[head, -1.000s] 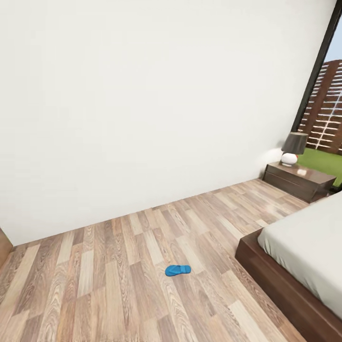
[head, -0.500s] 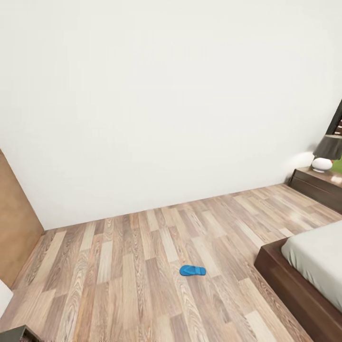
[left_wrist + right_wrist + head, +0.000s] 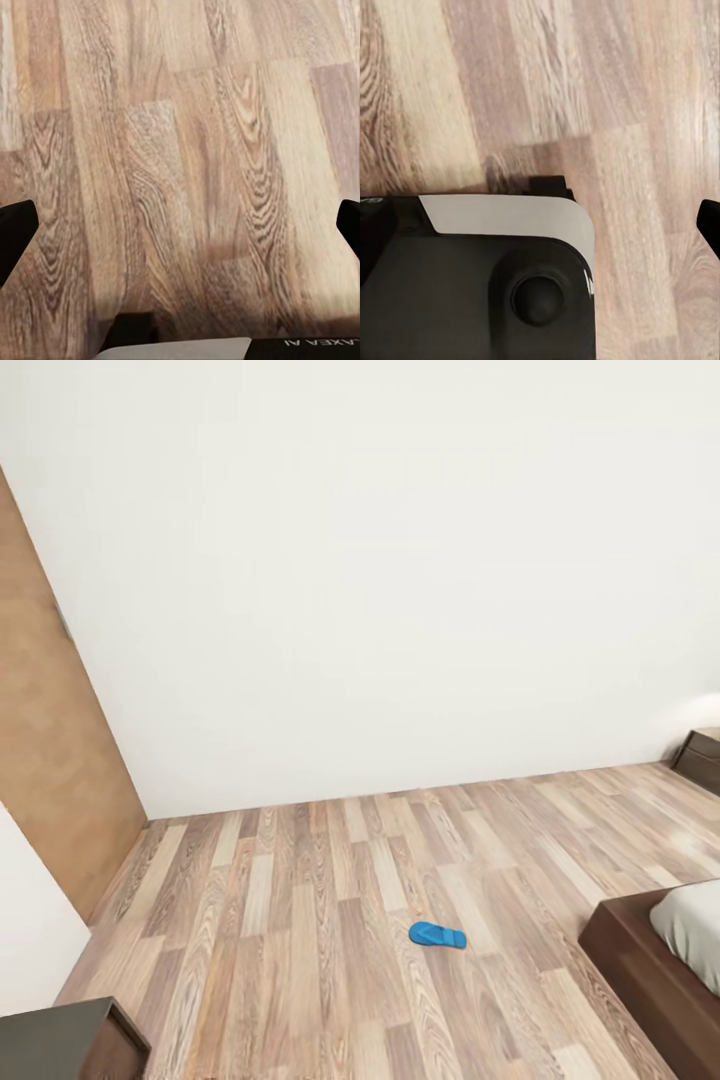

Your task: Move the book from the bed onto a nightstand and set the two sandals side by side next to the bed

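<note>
Bright-blue flat sandal [image 3: 437,935] alone on the light-brown wood-plank floor [image 3: 300,920].
Plain wooden door [image 3: 50,740] far left; sandal mid-floor, well apart from the dark-brown-framed, grey-mattress bed [image 3: 660,960] at right. Left gripper [image 3: 180,225] fingers spread wide over planks; right gripper: cannot tell.

Sandal [image 3: 437,935]: bright blue, plain. Floor [image 3: 300,920]: light-brown wood planks with darker grain swirls, tones varying from pale tan to reddish brown. Wall [image 3: 400,580]: plain white. Door [image 3: 50,750]: plain mid-brown wood. Bed [image 3: 650,970]: dark-brown frame, light-grey mattress. Cabinet [image 3: 60,1045] at the near left corner: dark-brown sides, grey-black glossy top. Robot base [image 3: 480,277] in the right wrist view: black with a white panel.
</note>
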### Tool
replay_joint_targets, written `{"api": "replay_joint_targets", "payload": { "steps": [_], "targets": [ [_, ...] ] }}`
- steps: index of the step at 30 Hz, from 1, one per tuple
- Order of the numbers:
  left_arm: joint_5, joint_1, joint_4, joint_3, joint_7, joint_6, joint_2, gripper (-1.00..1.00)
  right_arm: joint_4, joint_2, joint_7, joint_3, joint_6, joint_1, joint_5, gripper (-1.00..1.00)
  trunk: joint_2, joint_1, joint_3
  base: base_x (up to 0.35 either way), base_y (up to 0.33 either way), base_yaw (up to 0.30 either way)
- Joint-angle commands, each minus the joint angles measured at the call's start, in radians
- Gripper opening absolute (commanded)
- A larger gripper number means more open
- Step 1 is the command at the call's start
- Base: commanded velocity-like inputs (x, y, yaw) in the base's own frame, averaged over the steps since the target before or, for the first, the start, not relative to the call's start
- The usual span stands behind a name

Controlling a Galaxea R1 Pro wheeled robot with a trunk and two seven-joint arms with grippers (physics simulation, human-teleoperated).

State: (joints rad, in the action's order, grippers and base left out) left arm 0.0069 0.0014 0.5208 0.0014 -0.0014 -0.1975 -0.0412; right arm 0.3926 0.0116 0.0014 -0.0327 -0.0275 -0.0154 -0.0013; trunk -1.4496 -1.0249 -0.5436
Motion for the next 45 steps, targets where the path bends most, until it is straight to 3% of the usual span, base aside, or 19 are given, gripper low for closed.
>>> {"api": "replay_joint_targets", "payload": {
  "steps": [1,11,34,45],
  "targets": [
    [0.001,0.000,0.001,0.000,0.000,-0.001,0.000,1.00,0.002,0.000,0.000,-0.003,-0.002,-0.001,0.000,1.00,0.000,0.000,-0.001,0.000,0.000,0.275],
    [0.001,0.000,0.001,0.001,0.000,-0.001,0.000,1.00,0.002,0.000,0.000,-0.002,-0.002,0.000,0.000,1.00,0.000,0.000,-0.004,0.029,0.000,0.186],
    [0.001,0.000,0.001,0.002,0.000,-0.001,0.000,1.00,0.002,-0.001,0.000,-0.001,-0.002,-0.001,0.001,1.00,0.000,0.000,-0.004,0.302,0.000,0.053],
    [0.001,0.000,0.001,0.001,0.000,-0.001,0.000,1.00,0.001,-0.001,0.000,-0.001,-0.002,-0.001,0.004,1.00,0.000,0.000,-0.004,0.058,0.000,0.184]
  ]
}}
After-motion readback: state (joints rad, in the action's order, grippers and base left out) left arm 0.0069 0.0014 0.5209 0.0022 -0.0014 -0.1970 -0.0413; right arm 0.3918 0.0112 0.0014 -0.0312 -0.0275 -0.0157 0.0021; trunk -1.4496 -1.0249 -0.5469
